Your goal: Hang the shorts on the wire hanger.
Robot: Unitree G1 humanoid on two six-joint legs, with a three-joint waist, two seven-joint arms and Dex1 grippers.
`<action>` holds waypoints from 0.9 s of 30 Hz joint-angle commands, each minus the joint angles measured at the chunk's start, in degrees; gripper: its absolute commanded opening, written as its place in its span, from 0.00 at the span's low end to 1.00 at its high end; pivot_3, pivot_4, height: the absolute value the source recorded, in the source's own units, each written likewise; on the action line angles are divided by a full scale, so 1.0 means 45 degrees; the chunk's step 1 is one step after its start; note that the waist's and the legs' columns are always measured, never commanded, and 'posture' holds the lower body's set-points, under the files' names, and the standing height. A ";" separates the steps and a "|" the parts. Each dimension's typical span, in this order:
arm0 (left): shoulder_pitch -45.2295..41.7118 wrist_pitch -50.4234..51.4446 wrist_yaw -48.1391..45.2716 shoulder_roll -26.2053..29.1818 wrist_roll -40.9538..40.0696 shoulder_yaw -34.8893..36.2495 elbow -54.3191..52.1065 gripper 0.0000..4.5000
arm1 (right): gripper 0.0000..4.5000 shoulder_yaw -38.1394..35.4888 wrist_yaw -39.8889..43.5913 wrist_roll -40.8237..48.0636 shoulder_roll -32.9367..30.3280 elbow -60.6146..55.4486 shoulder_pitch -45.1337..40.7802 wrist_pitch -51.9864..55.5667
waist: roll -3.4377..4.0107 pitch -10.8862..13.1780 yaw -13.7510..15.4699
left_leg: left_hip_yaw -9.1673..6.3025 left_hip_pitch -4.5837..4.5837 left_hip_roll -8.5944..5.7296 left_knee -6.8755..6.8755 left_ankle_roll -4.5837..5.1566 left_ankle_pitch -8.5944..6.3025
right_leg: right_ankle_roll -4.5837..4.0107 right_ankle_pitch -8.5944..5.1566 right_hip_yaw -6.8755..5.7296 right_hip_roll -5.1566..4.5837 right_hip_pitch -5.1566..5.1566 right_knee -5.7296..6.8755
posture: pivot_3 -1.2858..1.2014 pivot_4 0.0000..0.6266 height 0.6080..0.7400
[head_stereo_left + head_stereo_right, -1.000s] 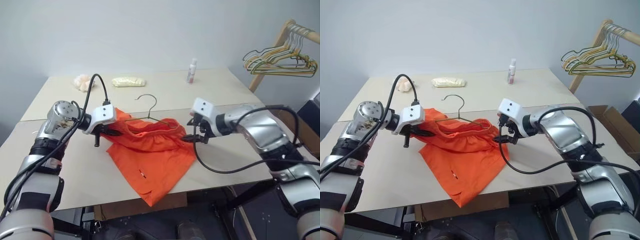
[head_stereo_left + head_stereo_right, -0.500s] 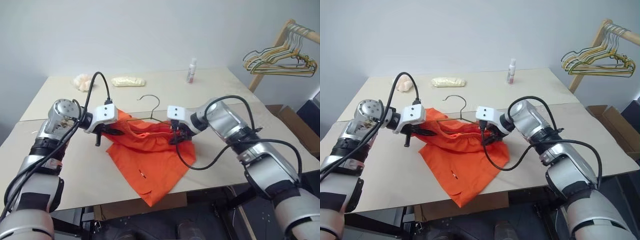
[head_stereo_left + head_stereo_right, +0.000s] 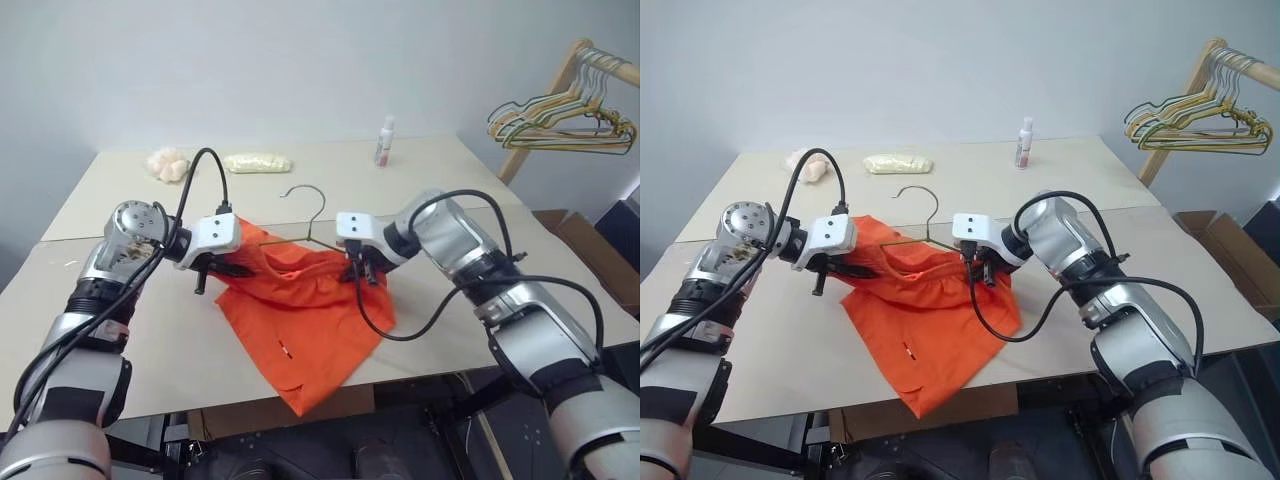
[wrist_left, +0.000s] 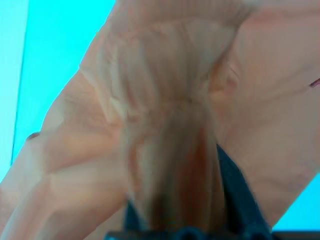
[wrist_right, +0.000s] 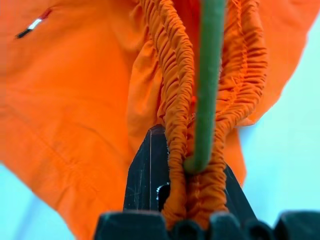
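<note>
Orange shorts (image 3: 305,315) lie crumpled on the table — the wire hanger (image 3: 306,213) threaded into their waistband, hook out.

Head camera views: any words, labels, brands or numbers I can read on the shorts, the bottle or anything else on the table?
No text can be read.
Shorts: a small pale tag on the front, too small to read.
Bottle at the table's far edge: a reddish band low on it, no lettering to be made out.
Wire hanger: bare wire, no markings.
</note>
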 commanded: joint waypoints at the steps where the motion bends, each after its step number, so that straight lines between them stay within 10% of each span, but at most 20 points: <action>1: -0.0399 0.0348 -0.0407 0.0246 -0.0815 0.0762 -0.0156 0.47 | 0.01 -0.1178 0.0150 0.0765 -0.1021 -0.2058 0.1048 0.1781 | 0.0000 0.0000 0.0000 | -0.0003 0.0000 0.0002 -0.0001 0.0000 0.0000 | 0.0000 0.0000 -0.0002 0.0001 0.0001 0.0000 | 0.45 0.00 1.00; 8: -0.0169 0.0142 0.0080 0.1108 -0.0494 0.1129 0.0600 0.98 | 0.01 -0.3987 -0.0790 0.2793 -0.3304 -0.6796 0.4119 0.5987 | 0.0001 0.0000 -0.0029 | -0.0014 0.0002 0.0002 0.0002 0.0084 -0.0049 | 0.0001 0.0000 -0.0006 -0.0001 0.0002 -0.0001 | 0.43 0.00 1.00; 17: -0.0128 0.4025 0.2238 -0.0919 -0.3850 0.3435 -0.2653 0.99 | 0.01 -0.9862 -0.3784 0.4749 -0.4305 -1.0909 0.7436 1.3203 | 0.0000 -0.0002 0.0030 | -0.0074 -0.0047 -0.0012 0.0045 0.0114 -0.0067 | 0.0012 0.0004 -0.0047 -0.0018 0.0029 -0.0028 | 0.40 0.00 1.00; 27: -0.0153 0.7923 0.3915 -0.3125 -0.8023 0.4556 -0.6897 0.99 | 0.01 -1.6136 -1.2071 0.7099 -0.3062 -0.9826 0.8402 1.3380 | 0.0048 -0.0036 -0.0795 | -0.0096 0.0066 -0.0026 0.0018 0.0129 -0.0076 | 0.0027 -0.0003 0.0019 -0.0009 0.0121 -0.0077 | 0.36 0.00 1.00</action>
